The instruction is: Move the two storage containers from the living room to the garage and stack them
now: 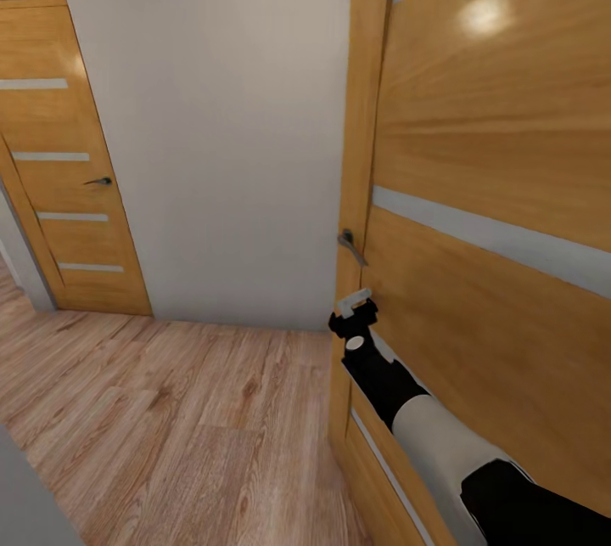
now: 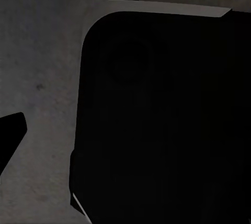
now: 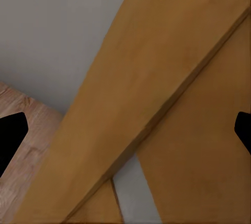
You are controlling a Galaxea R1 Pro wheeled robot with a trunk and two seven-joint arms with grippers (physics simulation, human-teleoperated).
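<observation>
Right arm (image 1: 441,436) reaching with empty gripper (image 1: 355,308) spread wide, just below lever handle (image 1: 350,244) of near wooden door (image 1: 501,189) in wood-floored hallway (image 1: 170,419); left gripper's state unclear; no storage containers visible, so stacking in garage apparently not yet done.

The near door (image 1: 501,189) is warm honey-orange wood with flowing grain, crossed by pale grey-white horizontal strips, and carries a dark grey metal handle (image 1: 350,245). The far door (image 1: 72,181) wears the same orange wood and pale stripes, set against a plain off-white wall (image 1: 229,130). The floor (image 1: 161,427) is light brown planks with darker knots, and the right arm (image 1: 441,436) is black and cream.
</observation>
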